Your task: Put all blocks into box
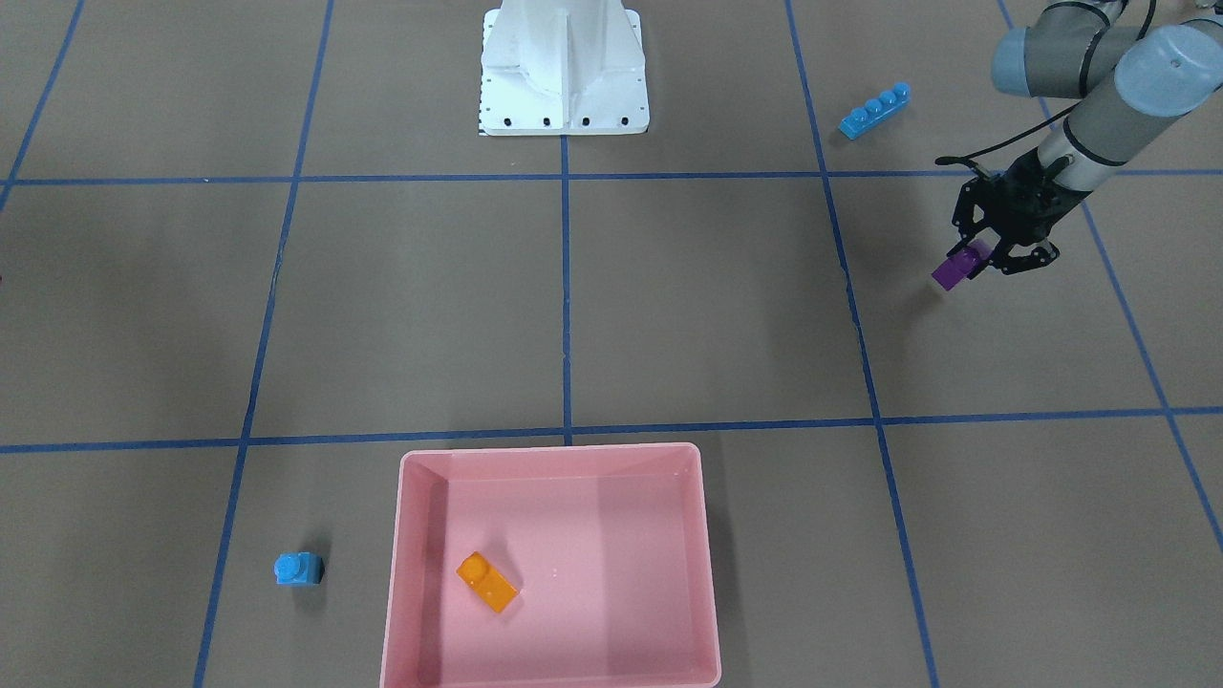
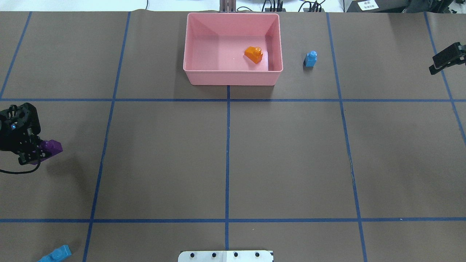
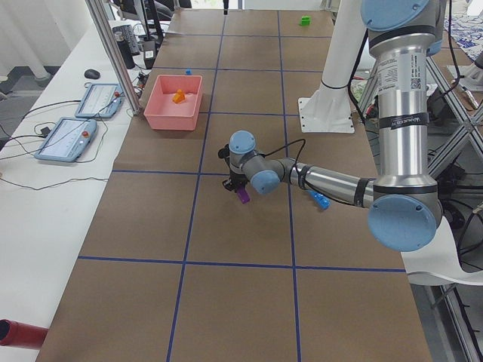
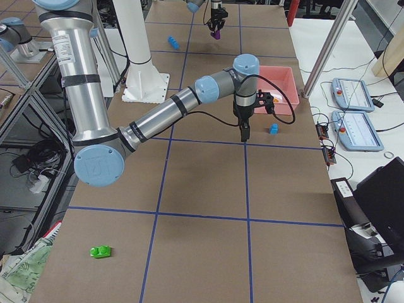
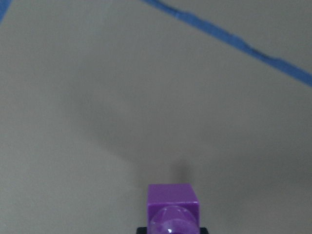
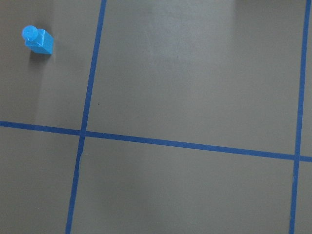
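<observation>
Currently, one item in hand.

Left tool (image 1: 984, 260): pressed onto a purple brick (image 1: 953, 273), pinching it by one end so that the rest sticks out past the fingertips. In the left wrist view the brick's shadow falls on the surface apart from the brick. Position: far out on the robot's left side, well apart from the tray.

Right tool (image 2: 435, 67): pointing down over bare surface on the robot's right side; whether it is spread or pressed together cannot be told. Nothing is seen in it.

Pink tray (image 1: 549, 457): at the surface's edge farthest from the robot, near the centre line. It holds one orange brick (image 1: 487, 581), lying on the tray floor.

Small blue brick (image 1: 298, 569): on the surface just beside the tray, on the robot's right of it, stud up.

Long blue brick (image 1: 874, 110): on the surface near the robot's edge, on the left side, apart from the left tool.

Green brick (image 4: 101, 252): on the surface far out at the robot's right end.

White robot base (image 1: 564, 67): at the robot's edge, centre.
</observation>
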Robot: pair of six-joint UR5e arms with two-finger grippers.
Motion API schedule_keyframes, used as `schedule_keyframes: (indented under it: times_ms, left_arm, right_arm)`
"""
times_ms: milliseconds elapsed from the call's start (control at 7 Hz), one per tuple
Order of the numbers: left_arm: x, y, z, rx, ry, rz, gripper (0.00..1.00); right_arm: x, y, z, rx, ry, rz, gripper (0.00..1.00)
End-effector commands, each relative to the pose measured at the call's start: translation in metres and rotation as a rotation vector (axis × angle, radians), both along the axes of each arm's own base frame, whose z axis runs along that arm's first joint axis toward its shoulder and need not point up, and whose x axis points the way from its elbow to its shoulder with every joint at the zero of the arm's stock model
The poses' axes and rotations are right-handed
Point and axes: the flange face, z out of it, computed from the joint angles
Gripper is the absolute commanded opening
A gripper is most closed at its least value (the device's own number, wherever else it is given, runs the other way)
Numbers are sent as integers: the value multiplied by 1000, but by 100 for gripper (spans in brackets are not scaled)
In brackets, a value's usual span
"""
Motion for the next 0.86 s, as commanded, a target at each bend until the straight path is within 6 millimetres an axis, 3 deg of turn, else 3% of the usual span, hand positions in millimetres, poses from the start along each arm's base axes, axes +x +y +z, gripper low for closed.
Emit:
schedule_keyframes:
  times_ms: [0,286,429,714]
  left_arm:
    - [11,-24,-48,-245,106,-222,0]
    - [31,-49,-104,-478,228,-394,0]
    - [47,-69,-150,-600,293,-471,0]
    - [84,-118,-262,-716,280,-547,0]
  right_arm:
    - [-9,-28,17,1,12,-27,100]
    - [-21,-65,19,5,8,-21,100]
    - [-27,-84,17,-6,10,-18,100]
    - [-44,-116,9,-20,15,-26,100]
